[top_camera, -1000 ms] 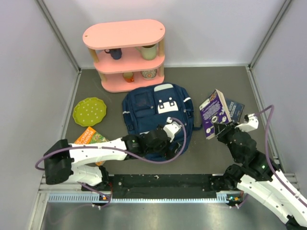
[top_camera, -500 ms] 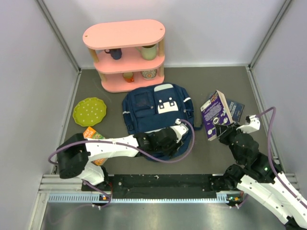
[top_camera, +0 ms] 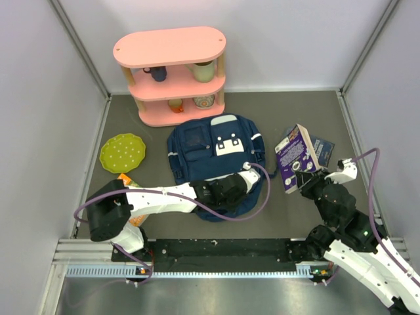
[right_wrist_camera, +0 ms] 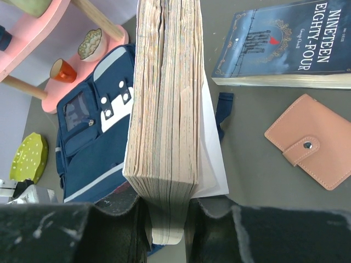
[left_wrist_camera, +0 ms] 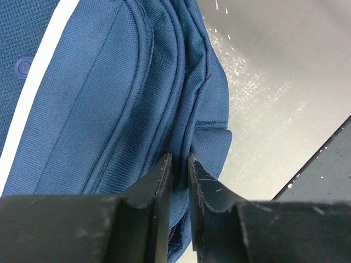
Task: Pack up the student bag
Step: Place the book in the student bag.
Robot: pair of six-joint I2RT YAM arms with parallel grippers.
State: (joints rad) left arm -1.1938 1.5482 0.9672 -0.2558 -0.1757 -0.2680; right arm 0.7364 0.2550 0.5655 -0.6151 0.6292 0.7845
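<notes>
So: grey tabletop [top_camera: 295, 111], white walls [top_camera: 295, 39]; L gripper [left_wrist_camera: 178, 160] pinches student bag [top_camera: 197, 147], R gripper [right_wrist_camera: 169, 208] clamps book [right_wrist_camera: 164, 93].

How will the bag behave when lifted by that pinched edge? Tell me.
Probably floppy: the bag is soft fabric, lying flat and creased. It likely sags from the left gripper. Woven cloth looks unlikely to slip.

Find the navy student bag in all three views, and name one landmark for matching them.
Top external: student bag at centre, in front of the pink shelf.
Left wrist: the bag fills the left and centre.
Right wrist: the bag lower left, beside the held book.
Landmark: its white buckle patch, in the top and right wrist views only.
</notes>
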